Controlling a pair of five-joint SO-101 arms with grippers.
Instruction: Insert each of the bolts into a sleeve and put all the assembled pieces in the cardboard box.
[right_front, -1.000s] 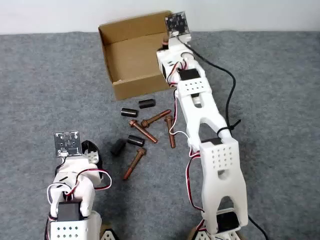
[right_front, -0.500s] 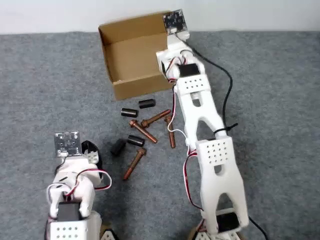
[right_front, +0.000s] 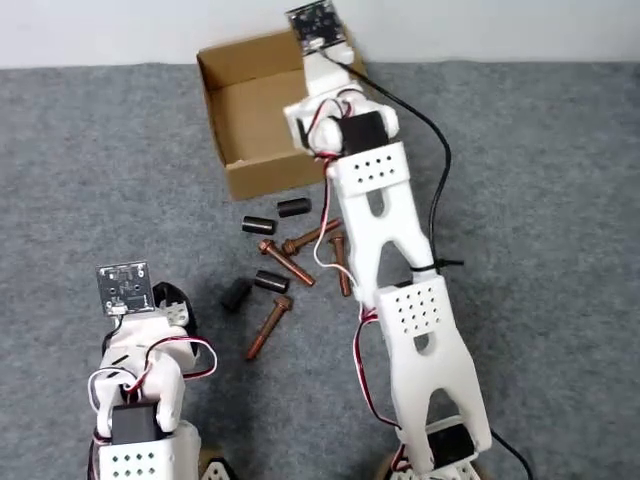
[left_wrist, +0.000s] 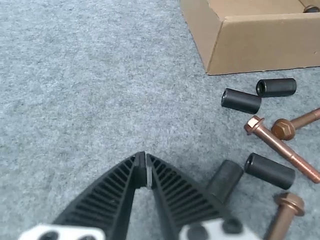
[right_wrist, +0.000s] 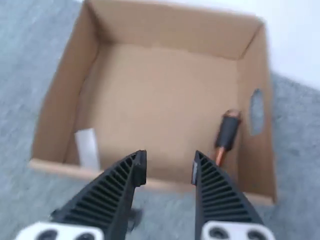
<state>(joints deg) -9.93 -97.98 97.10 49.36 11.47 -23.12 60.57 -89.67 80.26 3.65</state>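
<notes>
While my right gripper (right_wrist: 168, 161) hangs open, empty, over the cardboard box (right_wrist: 170, 25), one sleeved bolt (right_wrist: 226, 134) lies inside; left gripper (left_wrist: 146, 162) closed, empty, near loose bolts (left_wrist: 280, 147) and sleeves (left_wrist: 270, 171).

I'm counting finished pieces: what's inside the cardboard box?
One sleeved bolt lies near the holed wall of the cardboard box, and a white strip sits on its floor. The right claw covers part of the near wall.

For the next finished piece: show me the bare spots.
The cardboard box floor is bare between the white label and the assembled piece. The carpet left of the box is free. Crowded: bolts and sleeves just outside its front wall.
</notes>
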